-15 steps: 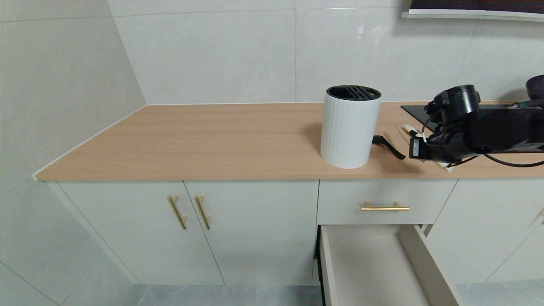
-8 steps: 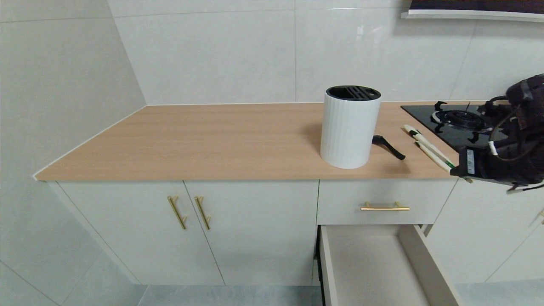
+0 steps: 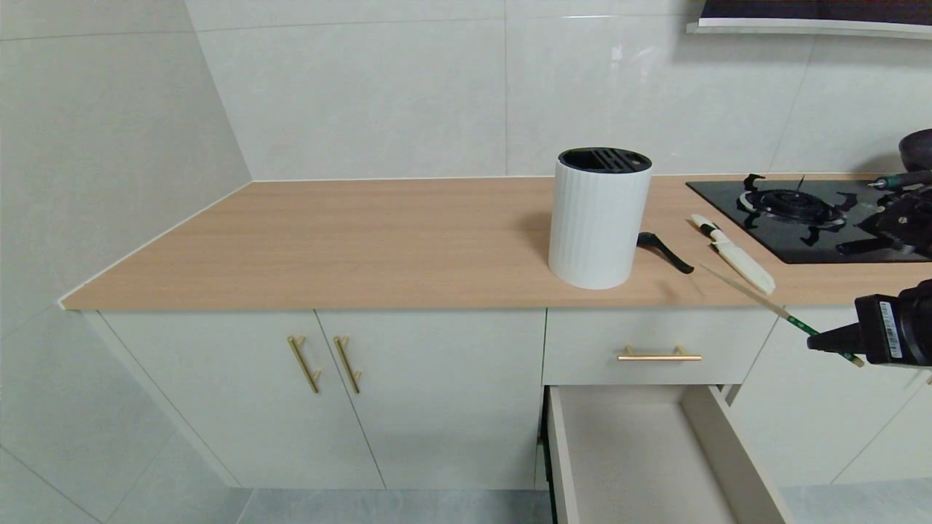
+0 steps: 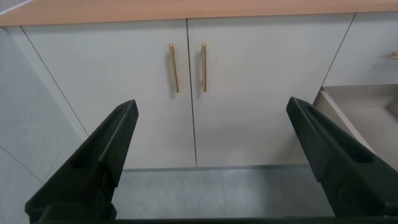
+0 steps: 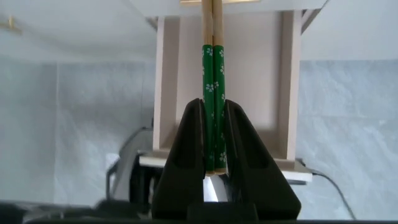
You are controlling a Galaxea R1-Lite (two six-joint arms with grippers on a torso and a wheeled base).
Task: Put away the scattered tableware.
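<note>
Head view: R gripper (image 3: 819, 340) sits off counter (image 3: 364, 240) front edge, far right, above and right of open drawer (image 3: 633, 451). Jaws pinched tight on chopsticks (image 3: 757, 298): thin pale wood pair w/ green patterned ends, tilted, tips over the counter's front edge. Right wrist view: pair lies side by side between black wedge fingers (image 5: 180, 155). L gripper (image 4: 211, 155) spread wide, holds nothing, faces flat cabinet doors (image 4: 249, 93) w/ brass bar handles. On wood-grain counter: white ribbed cyl. holder (image 3: 598, 218) w/ black slotted top, curved black handle (image 3: 664, 251) just beside it, cream knife (image 3: 732, 253) near glossy black hob (image 3: 794, 211).
</note>
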